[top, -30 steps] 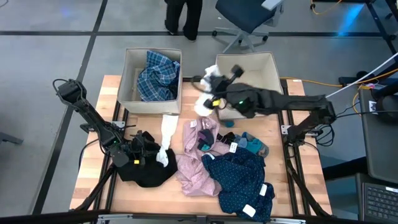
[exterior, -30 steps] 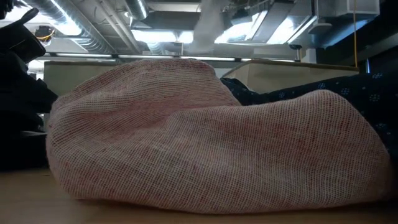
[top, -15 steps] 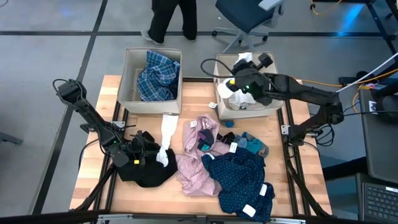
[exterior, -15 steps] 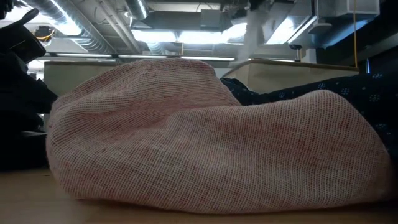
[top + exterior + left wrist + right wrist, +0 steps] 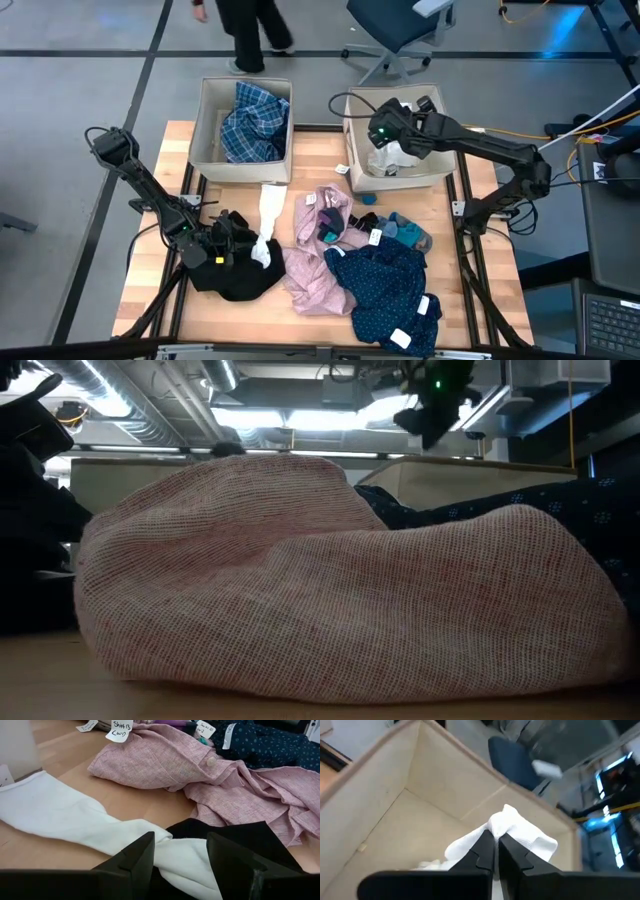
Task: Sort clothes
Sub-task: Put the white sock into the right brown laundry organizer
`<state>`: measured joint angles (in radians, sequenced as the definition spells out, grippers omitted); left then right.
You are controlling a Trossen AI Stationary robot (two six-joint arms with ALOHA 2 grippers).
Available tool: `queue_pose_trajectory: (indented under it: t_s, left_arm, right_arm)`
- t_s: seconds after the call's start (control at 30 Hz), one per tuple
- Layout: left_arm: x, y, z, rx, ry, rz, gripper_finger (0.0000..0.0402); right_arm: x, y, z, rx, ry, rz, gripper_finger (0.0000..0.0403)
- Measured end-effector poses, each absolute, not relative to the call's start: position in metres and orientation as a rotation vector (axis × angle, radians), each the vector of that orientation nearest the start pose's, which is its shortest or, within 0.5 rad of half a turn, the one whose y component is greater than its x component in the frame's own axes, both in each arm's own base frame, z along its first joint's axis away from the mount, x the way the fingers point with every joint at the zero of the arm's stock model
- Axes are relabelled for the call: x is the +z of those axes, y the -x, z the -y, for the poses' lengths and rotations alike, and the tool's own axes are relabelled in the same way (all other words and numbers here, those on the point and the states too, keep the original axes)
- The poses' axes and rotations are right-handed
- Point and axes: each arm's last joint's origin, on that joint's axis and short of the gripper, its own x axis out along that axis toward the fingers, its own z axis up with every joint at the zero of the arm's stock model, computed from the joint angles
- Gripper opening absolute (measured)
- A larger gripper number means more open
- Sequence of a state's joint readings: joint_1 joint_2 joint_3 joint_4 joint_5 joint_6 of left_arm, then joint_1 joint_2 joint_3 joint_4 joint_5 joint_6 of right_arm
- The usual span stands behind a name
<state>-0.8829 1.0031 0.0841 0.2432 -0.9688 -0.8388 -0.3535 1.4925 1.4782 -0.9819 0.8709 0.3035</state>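
Note:
Over the right beige bin (image 5: 441, 108) my right gripper (image 5: 495, 841) is shut on a white garment (image 5: 393, 158) whose lower part lies inside the bin. My left gripper (image 5: 180, 847) stands open low at the table's left. Its fingers flank a long white piece (image 5: 60, 815) that lies across a black garment (image 5: 240, 282). Whether they touch the cloth I cannot tell. A pink shirt (image 5: 312, 275), a navy dotted piece (image 5: 385, 292) and teal socks (image 5: 405, 232) lie on the table. A blue plaid shirt (image 5: 250, 120) fills the left bin (image 5: 205, 125). My right gripper pinches a bunched-up part of the white garment (image 5: 512, 831) between its two fingertips, coming slanting down from above the bin. How many layers it has I cannot tell. The cloth bulges past the fingertips, and its other end rests in the bin.
White paper tags (image 5: 120, 730) lie on the clothes. Bare wood (image 5: 155, 200) shows at the table's left. A person (image 5: 245, 25) and an office chair (image 5: 395, 25) are on the floor beyond the far edge. In the low view the pink shirt (image 5: 330, 590) fills the foreground.
My right gripper, staying shut on the white garment, has gone from the gap between the bins toward the table's right, over the right bin. It has sunk and tipped downward, and the garment now lies inside the bin. The person has walked toward the left.

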Motion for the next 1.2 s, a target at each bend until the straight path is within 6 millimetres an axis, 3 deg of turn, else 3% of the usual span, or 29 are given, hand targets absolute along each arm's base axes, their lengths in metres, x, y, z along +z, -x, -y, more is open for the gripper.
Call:
queue_pose_trajectory:
  t_s: [0.17,0.33,0.5,0.6,0.83,1.0,1.2]
  left_arm:
    - [0.115,-0.107,0.093,0.239,0.290,-0.334,0.0172]
    - [0.115,-0.107,0.093,0.239,0.287,-0.334,0.0172]
    - [0.115,-0.107,0.093,0.237,0.279,-0.335,0.0172]
    - [0.115,-0.107,0.093,0.237,0.274,-0.336,0.0172]
    - [0.115,-0.107,0.093,0.241,0.274,-0.333,0.0172]
    - [0.115,-0.107,0.093,0.241,0.268,-0.332,0.0172]
    - [0.115,-0.107,0.093,0.242,0.275,-0.331,0.0172]
  right_arm:
    - [0.333,-0.265,0.133,-1.214,-0.122,-0.833,0.0044]
    - [0.331,-0.263,0.140,-1.159,-0.286,-0.810,0.0129]
    - [0.344,-0.264,0.138,-1.084,-0.339,-0.801,0.0230]
    - [0.357,-0.272,0.130,-0.963,-0.389,-0.740,0.0269]
    - [0.361,-0.327,0.080,-0.594,-0.285,-0.570,0.0295]
    - [0.334,-0.376,0.033,-0.403,-0.122,-0.547,0.0288]
    - [0.284,-0.425,-0.007,-0.256,-0.040,-0.525,0.0279]
